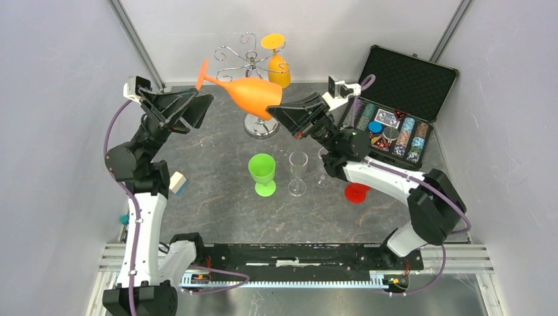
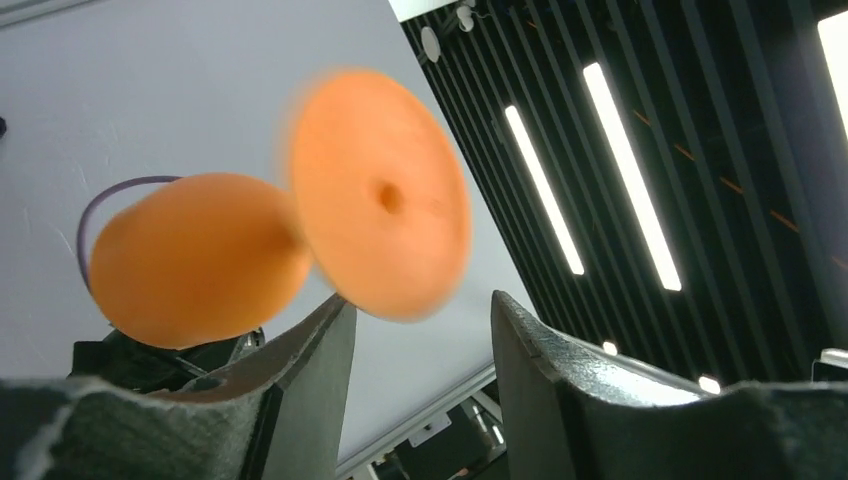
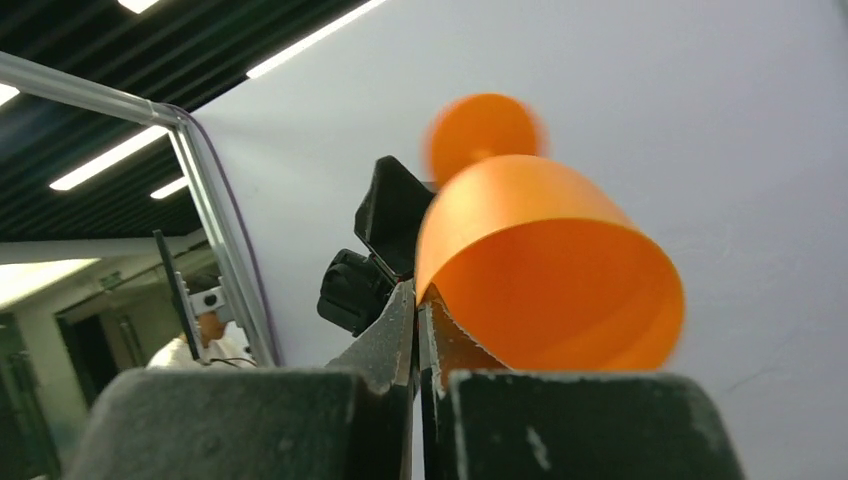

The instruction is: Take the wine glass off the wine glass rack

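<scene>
left gripper: nearest its own lens; two dark, rough-cast fingers stand apart with a bare gap between them, clamping nothing.
right gripper: dark fingers pressed almost together, pinching the thin wall at the rim of the wine glass.
glass, place: in the air in front of the wine glass rack, off its arms, between the two grippers.
glass, axis: nearly level; in the top view the foot points up-left toward the left arm, the mouth down-right into the right gripper.
glass, make: opaque orange, smooth and matte; flat round foot, thin stem, tulip-shaped bowl.
left wrist only: underside of the foot, a blurred disc with a small dimple at its centre; its lower edge overlaps one fingertip, contact cannot be told.
right wrist only: the open mouth and hollow inside of the bowl.
top view only: rack of shiny silver wire, curled scrolls above a round base; a second orange glass hangs from it by its foot; green goblet, clear glasses and open black case on the dark marbled table.
</scene>
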`<state>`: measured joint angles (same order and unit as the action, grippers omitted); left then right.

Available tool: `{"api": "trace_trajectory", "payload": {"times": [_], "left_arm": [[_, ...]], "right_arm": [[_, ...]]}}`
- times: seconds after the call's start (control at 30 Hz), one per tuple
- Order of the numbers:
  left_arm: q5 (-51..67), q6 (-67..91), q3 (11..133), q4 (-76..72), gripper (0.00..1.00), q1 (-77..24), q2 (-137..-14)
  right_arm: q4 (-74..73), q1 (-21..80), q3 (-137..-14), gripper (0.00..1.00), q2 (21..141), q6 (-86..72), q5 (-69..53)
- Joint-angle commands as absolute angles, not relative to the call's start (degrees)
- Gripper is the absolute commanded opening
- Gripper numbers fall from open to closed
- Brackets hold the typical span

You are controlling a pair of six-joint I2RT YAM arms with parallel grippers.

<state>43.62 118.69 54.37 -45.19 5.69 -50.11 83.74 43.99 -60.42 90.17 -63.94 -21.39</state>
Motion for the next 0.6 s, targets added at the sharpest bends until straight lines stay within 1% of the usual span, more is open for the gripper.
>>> {"api": "trace_trajectory", "payload": {"times": [0.0, 0.07, 0.17, 0.27, 0.33, 0.4, 0.47, 0.57], "left_arm": [[44.24, 114.86, 54.14, -36.79, 0.59, 5.62, -48.32], [44.87, 109.20, 55.49, -32.55, 0.64, 5.62, -48.22], [47.14, 95.77, 61.26, -19.43, 0.72, 5.62, -48.53], [47.96, 79.44, 69.39, -4.24, 0.78, 5.62, -48.62], [46.31, 67.37, 75.35, 8.94, 0.83, 5.62, -48.58], [42.88, 55.01, 82.08, 22.06, 0.87, 5.62, -49.02], [37.08, 44.31, 89.46, 34.53, 0.89, 5.62, -49.60], [23.39, 33.25, 96.30, 46.01, 0.92, 5.62, -49.86]], "right_arm": [[90.10, 44.03, -57.91, 0.00, 84.76, -55.67, -19.53], [84.90, 44.03, -57.62, 0.00, 83.44, -52.61, -19.06], [75.37, 44.12, -57.10, 0.00, 81.55, -46.91, -17.65], [63.62, 45.18, -57.15, 0.00, 79.03, -38.79, -14.80], [53.52, 47.03, -58.80, 0.00, 77.74, -31.48, -11.89], [41.36, 49.52, -62.50, 0.00, 77.60, -23.57, -8.37], [29.74, 51.80, -67.03, 0.00, 78.98, -18.41, -6.46], [15.15, 54.35, -74.49, 0.00, 82.80, -13.38, -5.49]]}}
